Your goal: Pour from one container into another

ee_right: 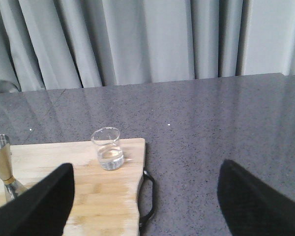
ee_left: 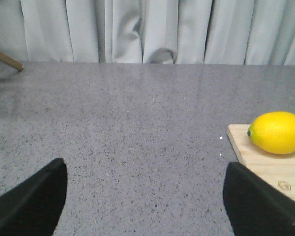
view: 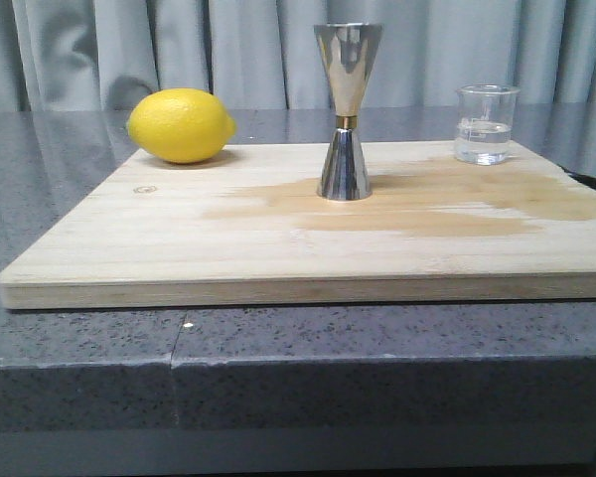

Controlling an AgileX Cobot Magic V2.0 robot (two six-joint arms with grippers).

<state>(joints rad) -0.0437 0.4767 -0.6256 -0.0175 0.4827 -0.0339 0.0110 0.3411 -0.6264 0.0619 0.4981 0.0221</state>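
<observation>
A small clear glass beaker (view: 487, 124) with a little clear liquid stands at the far right of the wooden board (view: 228, 248); it also shows in the right wrist view as the beaker (ee_right: 107, 148). The shiny steel jigger (view: 346, 109) stands upright mid-board, and its edge shows as the jigger (ee_right: 3, 167). My right gripper (ee_right: 145, 196) is open, well short of the beaker, nothing between its fingers. My left gripper (ee_left: 145, 196) is open over bare counter left of the board. Neither gripper shows in the front view.
A yellow lemon (view: 182, 125) lies at the board's far left, also seen as the lemon (ee_left: 278, 132). The board has a black handle (ee_right: 148, 196) on its right edge and a wet stain around the jigger. Grey speckled counter (ee_left: 137, 113) surrounds it; curtains hang behind.
</observation>
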